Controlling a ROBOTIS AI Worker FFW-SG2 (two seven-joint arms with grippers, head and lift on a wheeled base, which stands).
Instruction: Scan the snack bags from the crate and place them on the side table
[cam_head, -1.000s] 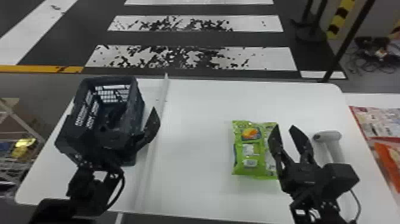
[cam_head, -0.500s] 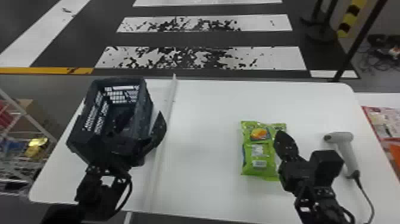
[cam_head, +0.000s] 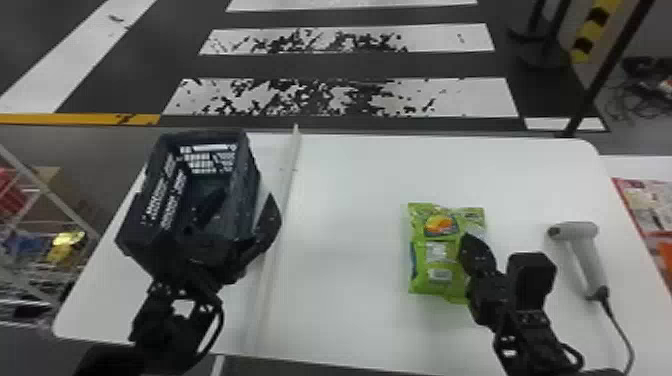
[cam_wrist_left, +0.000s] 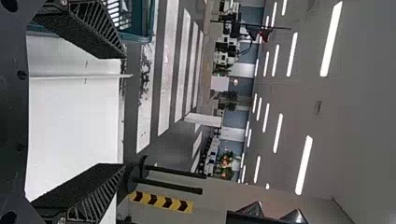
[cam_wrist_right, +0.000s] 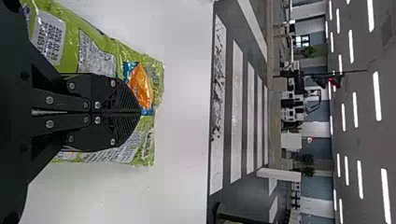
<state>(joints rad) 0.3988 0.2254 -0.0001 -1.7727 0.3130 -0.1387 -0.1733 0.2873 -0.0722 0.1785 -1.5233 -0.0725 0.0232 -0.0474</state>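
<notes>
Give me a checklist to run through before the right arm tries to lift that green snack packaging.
1. Right gripper at the green snack packaging: ok, its fingertips are over it.
2. Right gripper's fingers apart, ready for a fresh grasp: not ok, they are shut together.
3. Packaging pinched between those fingers: cannot tell.
4. Left gripper out of the way: ok, it is open, over by the crate.
5. Scanner beside the packaging, not under it: ok, it lies to the right on the table.
6. Printed labels facing up: ok, pale ones show on top.
</notes>
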